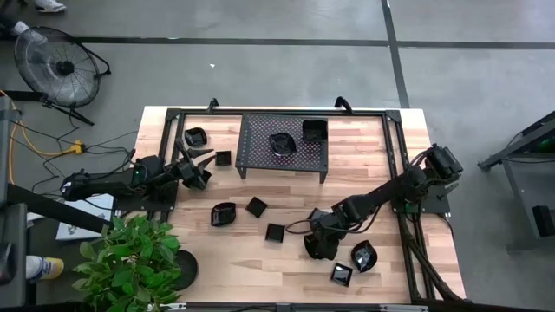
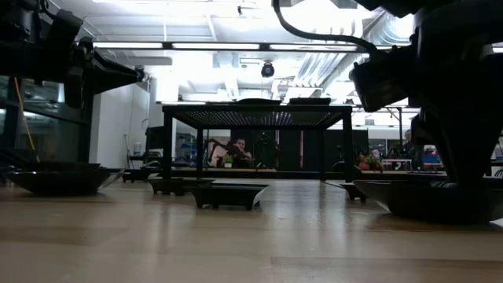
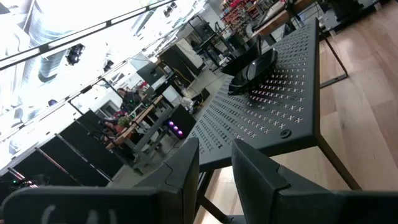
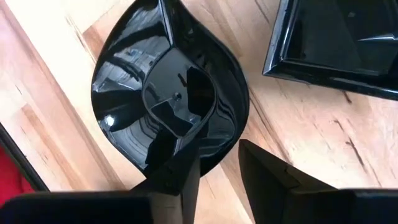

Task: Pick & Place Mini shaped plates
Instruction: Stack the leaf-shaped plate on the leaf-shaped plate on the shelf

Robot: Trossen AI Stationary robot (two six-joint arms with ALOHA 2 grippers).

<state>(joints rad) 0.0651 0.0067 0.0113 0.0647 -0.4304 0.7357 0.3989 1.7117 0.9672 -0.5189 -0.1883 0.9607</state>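
Several glossy black mini shaped plates lie on the wooden table (image 1: 381, 147). My right gripper (image 1: 319, 247) is low at the front right, over a round scalloped plate (image 4: 168, 93). Its fingers (image 4: 261, 168) are open and straddle that plate's near rim, one inside the bowl and one outside. A square plate (image 4: 336, 43) lies just beside it. More plates sit at the front right (image 1: 364, 256), in the middle (image 1: 256, 206) and at the back left (image 1: 198, 136). My left gripper (image 1: 194, 170) hovers by the left end of the mesh rack (image 1: 260, 156), slightly open and holding nothing.
Two plates rest on the rack, a scalloped one (image 1: 282, 143) and a square one (image 1: 314, 130). A black tube frame (image 1: 395, 130) borders the table. A potted plant (image 1: 130, 260) stands at the front left and a fan (image 1: 56, 61) on the floor behind.
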